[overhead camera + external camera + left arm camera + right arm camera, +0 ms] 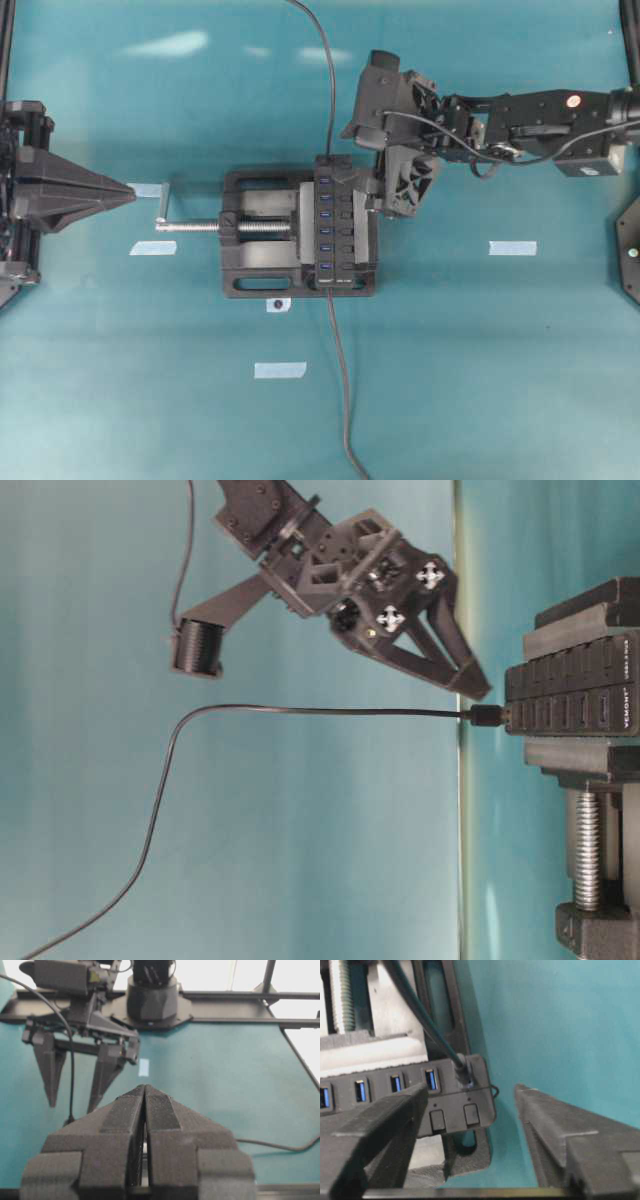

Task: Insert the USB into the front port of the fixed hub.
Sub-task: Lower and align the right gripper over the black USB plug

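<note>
Hovering with fingers spread and empty just beside the far end of the fixed hub [335, 222]: the right gripper [470, 680]. Parked well apart by the screw handle of the vise [262, 232], pressed shut on nothing: the left gripper [130, 193]. Lodged at the far end of the hub's top face, close under the open fingers, with its thin cable trailing away across the mat [500, 380]: the USB [487, 717], apparently in the port, though impossible to call fully home from these views. Risks from here, by judgement: a finger brushing the cable on the way out and levering the plug askew; a half-seated plug working loose under the cable's own pull; a pinch landing on the hub's corner instead of the plug. By count: two grippers, one hub with seven blue slots, one vise, two dark cables, the other cable [345, 400] leaving the hub's near end, and five pale tape strips [512, 247]
</note>
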Motion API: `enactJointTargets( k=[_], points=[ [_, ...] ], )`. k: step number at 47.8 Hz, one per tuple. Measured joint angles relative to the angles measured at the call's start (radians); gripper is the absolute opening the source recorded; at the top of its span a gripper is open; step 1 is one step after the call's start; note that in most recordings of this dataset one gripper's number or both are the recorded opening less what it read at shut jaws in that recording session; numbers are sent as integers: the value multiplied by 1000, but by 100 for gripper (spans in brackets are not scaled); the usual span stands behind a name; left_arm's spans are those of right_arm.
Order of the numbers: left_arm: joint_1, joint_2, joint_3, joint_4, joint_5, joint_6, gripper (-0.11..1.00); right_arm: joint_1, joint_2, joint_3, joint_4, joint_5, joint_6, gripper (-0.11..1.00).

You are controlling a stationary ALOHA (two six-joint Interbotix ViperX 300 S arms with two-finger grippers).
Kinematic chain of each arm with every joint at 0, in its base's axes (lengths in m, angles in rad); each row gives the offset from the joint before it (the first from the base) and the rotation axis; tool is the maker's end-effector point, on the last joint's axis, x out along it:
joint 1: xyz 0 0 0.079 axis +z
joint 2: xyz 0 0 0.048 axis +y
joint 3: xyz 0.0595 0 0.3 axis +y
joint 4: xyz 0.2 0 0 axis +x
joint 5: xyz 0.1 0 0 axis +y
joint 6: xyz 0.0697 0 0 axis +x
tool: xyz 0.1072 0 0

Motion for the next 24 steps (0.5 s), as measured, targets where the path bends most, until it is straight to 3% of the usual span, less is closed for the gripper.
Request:
enactJointTargets(
  k=[24],
  points=[
    [0,-2,0,0,0,0,0,2,67,-61,0,-35,0,75]
  ],
)
